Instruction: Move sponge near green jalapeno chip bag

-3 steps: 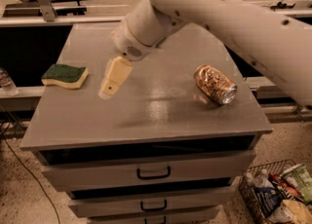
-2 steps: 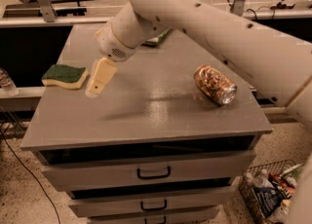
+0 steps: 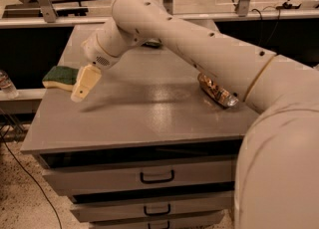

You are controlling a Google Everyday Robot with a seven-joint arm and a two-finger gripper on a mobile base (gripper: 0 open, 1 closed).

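The sponge (image 3: 59, 77), dark green on top over pale yellow foam, lies at the left edge of the grey cabinet top (image 3: 149, 113). My gripper (image 3: 84, 83) hangs low just to the right of the sponge, close to it or touching its right end. A sliver of dark green (image 3: 152, 44) shows behind my arm at the far middle of the top; it may be the green jalapeno chip bag, mostly hidden by the arm.
An orange-gold soda can (image 3: 216, 90) lies on the right part of the top, partly under my arm. The cabinet has drawers with dark handles (image 3: 157, 177) in front. A bench with metal rails (image 3: 45, 9) stands behind.
My arm has swung left and the gripper has come from the middle-left of the top to right beside the sponge. The sponge and the can have not moved.
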